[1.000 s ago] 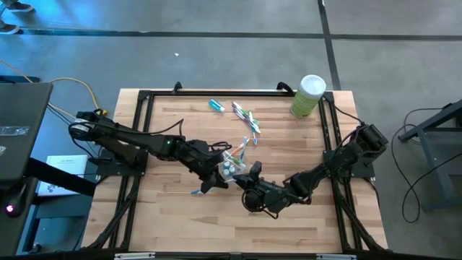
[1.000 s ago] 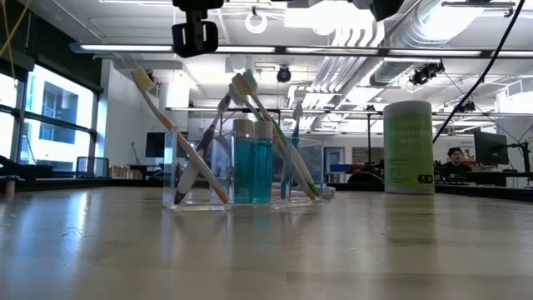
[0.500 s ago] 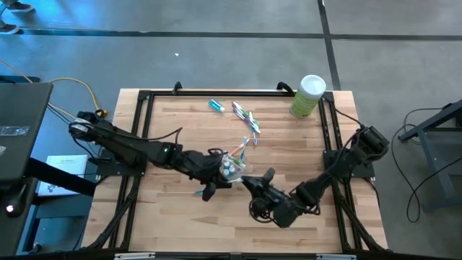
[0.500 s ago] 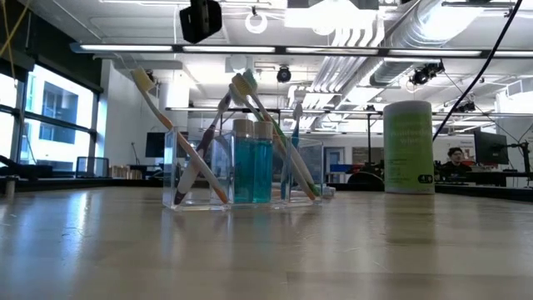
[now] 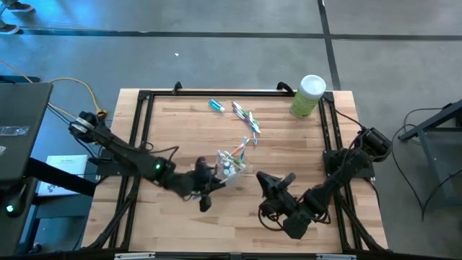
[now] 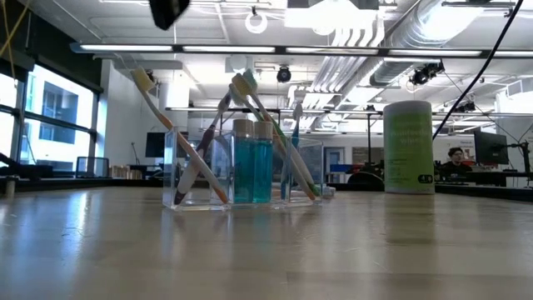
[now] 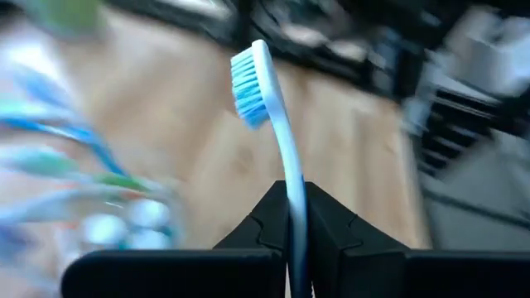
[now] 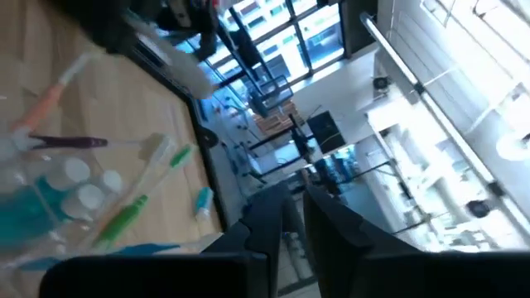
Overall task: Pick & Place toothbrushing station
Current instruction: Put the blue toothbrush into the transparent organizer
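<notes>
The clear cup (image 5: 232,165) stands on the table's middle with several toothbrushes leaning on its rim and teal toothpaste tubes (image 6: 252,167) upright inside; it also shows in the low view (image 6: 179,171). My left gripper (image 5: 204,191) is just left of and nearer than the cup, shut on a light-blue toothbrush (image 7: 263,116). My right gripper (image 5: 275,181) is right of and nearer than the cup, slightly open and empty. Loose toothbrushes (image 5: 247,118) and one tube (image 5: 216,106) lie flat farther back. My left gripper pinches the light-blue toothbrush's handle (image 7: 295,217) between its two fingers. The brush sticks out past the fingertips, its blue bristle head (image 7: 247,83) at the free end, clear of the table. The rest of the handle is hidden behind the fingers.
A light-green canister with a white lid (image 5: 308,94) stands at the far right corner and shows in the low view (image 6: 408,147). A black frame (image 5: 216,92) runs around the tabletop. Bare wood lies along the near edge and far left.
My left gripper has turned almost in place beside the cup, still shut on the light-blue toothbrush. My right gripper has pulled away from the cup toward the table's right and upward. The cup and its contents have stayed put.
</notes>
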`<action>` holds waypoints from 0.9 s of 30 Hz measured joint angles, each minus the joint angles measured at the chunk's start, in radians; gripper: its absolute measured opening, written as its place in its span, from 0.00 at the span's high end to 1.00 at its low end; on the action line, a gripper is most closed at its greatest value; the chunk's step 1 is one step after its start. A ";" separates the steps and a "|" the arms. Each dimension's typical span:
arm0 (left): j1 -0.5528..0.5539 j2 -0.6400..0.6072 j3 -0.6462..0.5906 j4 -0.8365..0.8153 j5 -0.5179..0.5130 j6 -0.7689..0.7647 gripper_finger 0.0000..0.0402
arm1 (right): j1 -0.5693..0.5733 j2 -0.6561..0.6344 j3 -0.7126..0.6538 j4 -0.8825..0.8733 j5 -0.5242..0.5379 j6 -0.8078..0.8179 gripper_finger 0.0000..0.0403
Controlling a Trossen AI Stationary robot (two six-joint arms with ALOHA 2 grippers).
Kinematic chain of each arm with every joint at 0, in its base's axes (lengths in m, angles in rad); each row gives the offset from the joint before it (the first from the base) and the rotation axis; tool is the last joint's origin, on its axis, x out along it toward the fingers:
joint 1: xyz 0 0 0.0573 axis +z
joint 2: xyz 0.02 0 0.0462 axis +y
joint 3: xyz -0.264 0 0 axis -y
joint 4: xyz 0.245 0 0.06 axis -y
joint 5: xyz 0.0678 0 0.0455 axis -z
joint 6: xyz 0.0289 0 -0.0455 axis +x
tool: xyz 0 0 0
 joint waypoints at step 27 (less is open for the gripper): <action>0.083 0.321 -0.579 1.616 -0.033 0.616 0.97 | -0.076 0.000 0.000 -0.518 -0.296 0.701 0.89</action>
